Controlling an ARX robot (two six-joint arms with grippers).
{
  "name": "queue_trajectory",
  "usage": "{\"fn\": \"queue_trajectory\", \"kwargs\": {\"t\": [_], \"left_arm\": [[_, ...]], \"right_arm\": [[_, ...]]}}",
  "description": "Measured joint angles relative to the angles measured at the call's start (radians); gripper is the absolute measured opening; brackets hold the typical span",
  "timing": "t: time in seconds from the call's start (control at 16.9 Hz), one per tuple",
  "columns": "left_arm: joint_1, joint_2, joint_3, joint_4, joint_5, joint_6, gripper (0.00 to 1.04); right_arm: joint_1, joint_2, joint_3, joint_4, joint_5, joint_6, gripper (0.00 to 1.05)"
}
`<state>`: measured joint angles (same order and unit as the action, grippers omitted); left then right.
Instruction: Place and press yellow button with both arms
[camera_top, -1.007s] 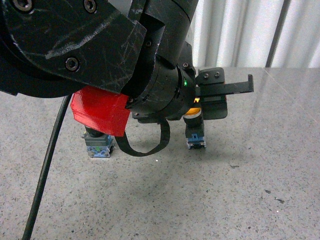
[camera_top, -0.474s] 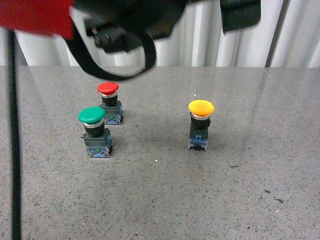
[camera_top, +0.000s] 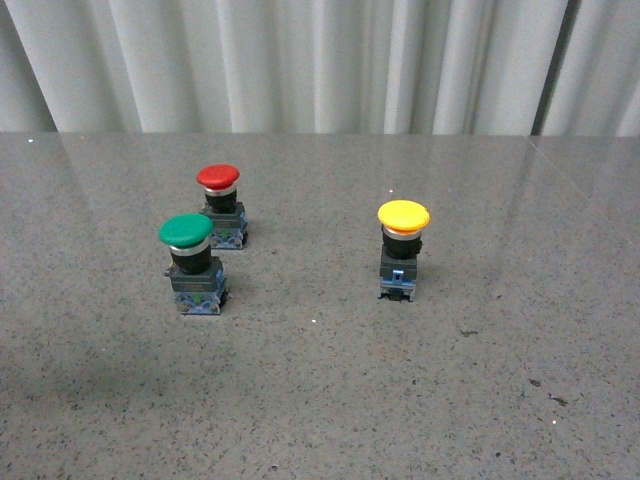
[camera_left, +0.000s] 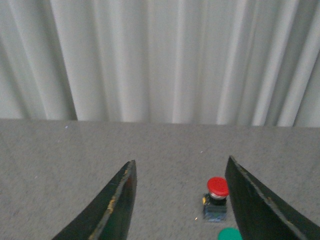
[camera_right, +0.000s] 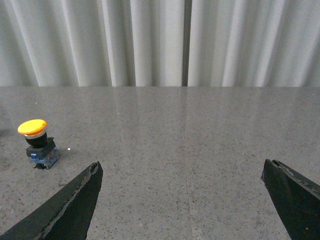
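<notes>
The yellow button (camera_top: 403, 249) stands upright on the grey stone table, right of centre in the front view, untouched. It also shows in the right wrist view (camera_right: 36, 142), far off to one side of the jaws. Neither arm shows in the front view. My left gripper (camera_left: 180, 167) is open and empty, well above the table, with the red button between its black fingers (camera_left: 120, 200) in the picture. My right gripper (camera_right: 182, 167) is open wide and empty over bare table.
A red-capped button (camera_top: 220, 205) and a green-capped button (camera_top: 190, 262) stand close together at the left. They also show in the left wrist view, red (camera_left: 217, 198) and green cap (camera_left: 230, 234). White pleated curtain (camera_top: 300, 60) runs behind the table's far edge.
The black arm with the red block that filled the front view over the yellow button has lifted up and gone out of view. The yellow button stands where it was.
</notes>
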<state>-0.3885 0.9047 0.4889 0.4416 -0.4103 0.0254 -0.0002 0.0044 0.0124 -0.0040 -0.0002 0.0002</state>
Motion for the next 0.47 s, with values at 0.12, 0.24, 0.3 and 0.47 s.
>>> {"fn": "queue_trajectory", "kwargs": {"t": [0.12, 0.24, 0.3, 0.47], "left_arm": [[0.045, -0.058, -0.084, 0.011, 0.05, -0.012, 0.45], [0.108, -0.126, -0.189, 0.017, 0.13, -0.018, 0.21], [0.155, -0.188, -0.242, 0.023, 0.173, -0.022, 0.04], [0.222, -0.276, -0.32, 0.009, 0.237, -0.022, 0.04]], "right_arm": [[0.0, 0.0, 0.0, 0.0, -0.001, 0.0, 0.98], [0.0, 0.0, 0.0, 0.0, 0.0, 0.0, 0.98], [0.0, 0.0, 0.0, 0.0, 0.0, 0.0, 0.98], [0.0, 0.0, 0.0, 0.0, 0.0, 0.0, 0.98]]}}
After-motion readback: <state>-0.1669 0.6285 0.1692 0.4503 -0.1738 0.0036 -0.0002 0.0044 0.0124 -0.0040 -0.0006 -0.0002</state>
